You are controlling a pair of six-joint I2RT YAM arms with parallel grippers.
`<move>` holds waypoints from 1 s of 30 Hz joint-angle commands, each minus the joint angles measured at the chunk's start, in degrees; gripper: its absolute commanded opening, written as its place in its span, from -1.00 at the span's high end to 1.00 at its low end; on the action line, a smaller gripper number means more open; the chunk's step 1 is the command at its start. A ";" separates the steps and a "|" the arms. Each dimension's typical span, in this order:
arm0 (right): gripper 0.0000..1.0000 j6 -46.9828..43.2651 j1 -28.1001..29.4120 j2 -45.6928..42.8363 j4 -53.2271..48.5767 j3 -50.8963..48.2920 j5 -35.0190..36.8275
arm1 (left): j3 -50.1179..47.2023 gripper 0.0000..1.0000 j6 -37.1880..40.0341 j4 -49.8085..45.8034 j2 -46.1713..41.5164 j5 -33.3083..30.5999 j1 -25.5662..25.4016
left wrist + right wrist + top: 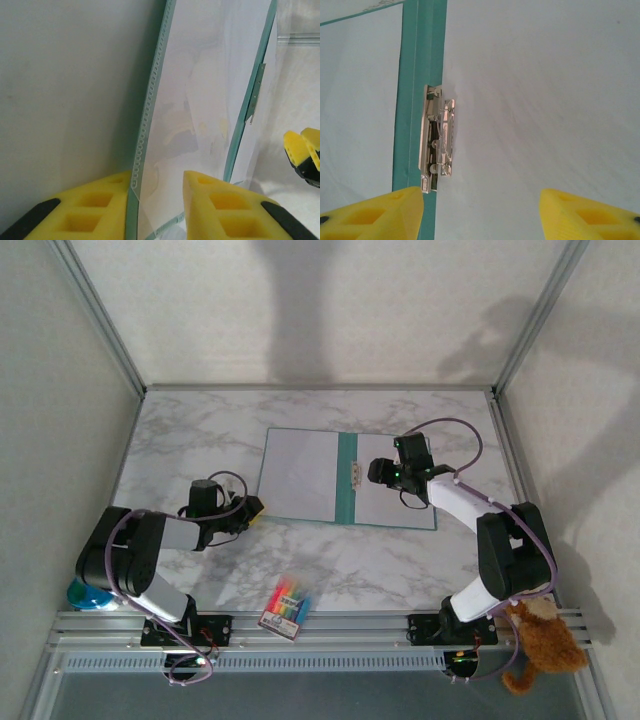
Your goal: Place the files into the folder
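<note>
**Both pincers open at the open folder**

The left pincer (252, 508) sits at the lower left corner of the folder (347, 475), a little left of centre in the overhead frame. In its wrist view, the two yellow fingers (90, 205) stand apart at the bottom of the frame. The folder's thin teal edge (150, 100) runs up between them, close against the left-hand finger. The gap is far wider than the card, so the jaws are open and clamp nothing.

The right pincer (383, 472) hovers just right of the teal spine, near the frame's centre. In its wrist view, the fingers (375, 215) sit wide apart in the two bottom corners, open and empty. The metal clip (437, 137) lies between and above them, at the spine's right edge. Its yellow tips also show at the right edge of the left wrist view (302, 155).

The folder lies spread flat on the marble table (200, 440). The files (300, 475) lie inside it as pale sheets, one stretch left of the spine and one right of it. I cannot tell how many sheets each stretch holds. The right arm's gripper hangs over the right-hand sheet's upper right part and leaves the lower right corner in view.

Around them there is one packet of coloured pens (286, 602) near the bottom centre, well apart from the folder. One brown plush bear (545, 640) sits at the lower right, beside the right arm's base. One blue round object (85, 593) is half hidden behind the left arm at the lower left.
</note>
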 commanded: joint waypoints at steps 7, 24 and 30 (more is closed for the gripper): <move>-0.26 0.55 -0.15 1.13 -1.10 1.91 -0.78 | 0.78 0.71 0.58 0.41 1.04 -0.78 -0.11; -0.26 0.71 -0.05 -1.55 1.73 -0.49 -1.52 | 9.82 0.95 10.88 -28.00 -15.94 -17.53 0.37; -0.26 0.57 -0.07 -1.26 1.13 0.02 -1.77 | 18.54 0.90 15.13 -43.92 -20.92 -25.74 0.59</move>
